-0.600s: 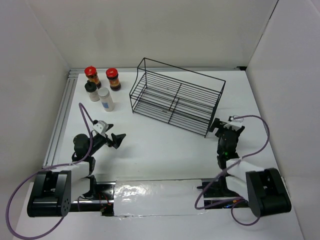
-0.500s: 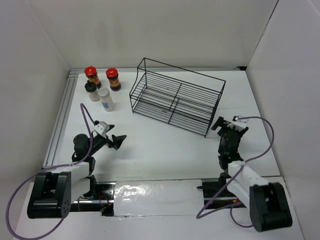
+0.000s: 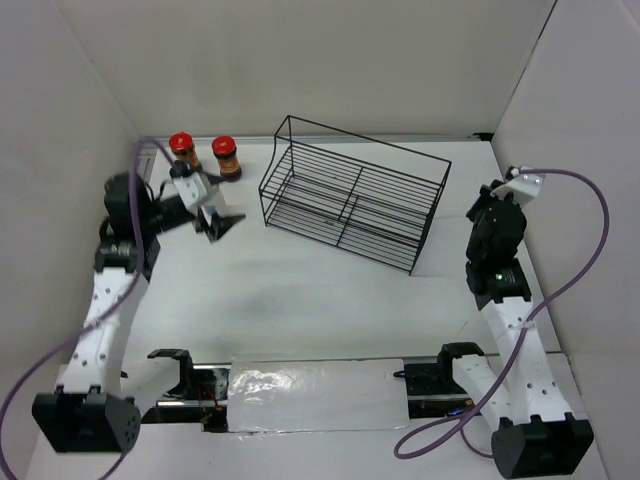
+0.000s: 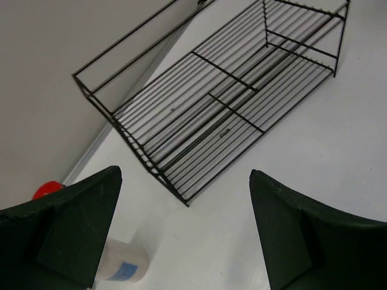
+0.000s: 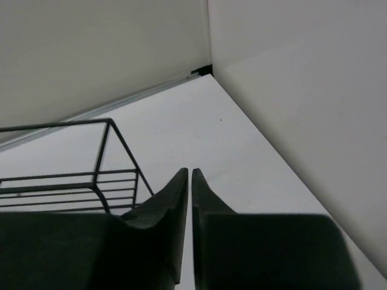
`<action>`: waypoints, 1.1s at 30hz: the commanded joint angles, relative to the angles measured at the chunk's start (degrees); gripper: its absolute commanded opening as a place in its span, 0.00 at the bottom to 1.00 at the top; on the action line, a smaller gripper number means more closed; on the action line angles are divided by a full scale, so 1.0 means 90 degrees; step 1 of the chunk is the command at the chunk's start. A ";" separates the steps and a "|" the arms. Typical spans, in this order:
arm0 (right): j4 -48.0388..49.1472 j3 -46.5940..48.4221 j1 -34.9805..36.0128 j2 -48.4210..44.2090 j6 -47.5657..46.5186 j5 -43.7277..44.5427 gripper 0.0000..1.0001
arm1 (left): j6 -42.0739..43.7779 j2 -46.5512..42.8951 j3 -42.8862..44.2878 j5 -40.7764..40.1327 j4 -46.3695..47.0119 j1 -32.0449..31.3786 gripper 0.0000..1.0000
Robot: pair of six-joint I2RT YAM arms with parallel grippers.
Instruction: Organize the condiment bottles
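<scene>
Both arms have lifted off their low rest at the near edge since the earlier view, and the left one has swung out to the bottles. The condiment bottles [image 3: 226, 155] stand grouped at the far-left corner of the table [image 3: 300, 290]. Two red-lidded jars [image 3: 181, 148] are upright by the back rail. The whitish bottle [image 4: 124, 266] is just in front of them, below the left gripper [image 3: 220, 222]. The black-capped one is hidden by the arm. They are judged light, rigid, smooth-walled and easily toppled, and are best taken across the body below the cap. The left gripper stands wide and holds nothing. The right gripper [image 5: 188, 181] is pressed closed and empty, raised by the right end of the wire rack [image 3: 350, 205]. No bottle is in the rack yet.
</scene>
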 commanded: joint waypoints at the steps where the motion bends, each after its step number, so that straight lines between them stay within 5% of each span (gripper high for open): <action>1: -0.1213 0.1020 -0.0032 0.0409 -0.0477 -0.0438 0.10 | -0.0270 0.1430 0.2304 -0.0485 -0.2900 0.0133 0.99; 3: -0.1272 0.1478 -0.0042 0.0663 -0.0477 -0.0662 0.24 | -0.0874 0.2476 0.3551 -0.0438 -0.3706 0.0367 0.92; 4: -0.1292 0.1597 -0.0032 0.0732 -0.0477 -0.0789 0.61 | -0.1101 0.2763 0.3878 -0.0708 -0.4290 0.0436 0.68; 5: -0.1282 0.1685 -0.0032 0.0781 -0.0477 -0.0955 0.73 | -0.1345 0.3037 0.4326 -0.0991 -0.4528 0.0582 0.52; 6: -0.1302 0.1850 -0.0032 0.0868 -0.0670 -0.1285 0.90 | -0.1753 0.3465 0.4475 -0.1265 -0.4714 0.0670 0.47; 8: -0.1350 0.1978 -0.0022 0.0956 -0.0730 -0.1589 1.00 | -0.1981 0.3722 0.4468 -0.1765 -0.4989 0.0972 0.57; 9: -0.1370 0.1988 -0.0003 0.0947 -0.0740 -0.1765 1.00 | -0.2011 0.3665 0.4245 -0.1891 -0.4834 0.1051 0.75; 12: -0.1370 0.1911 -0.0003 0.0938 -0.0741 -0.1932 1.00 | -0.1953 0.3285 0.3073 -0.2506 -0.3693 0.1149 0.99; 33: -0.1077 0.1754 0.0056 0.0888 -0.0391 -0.2138 1.00 | -0.0801 0.5080 0.1743 -0.3455 0.0284 0.0769 0.99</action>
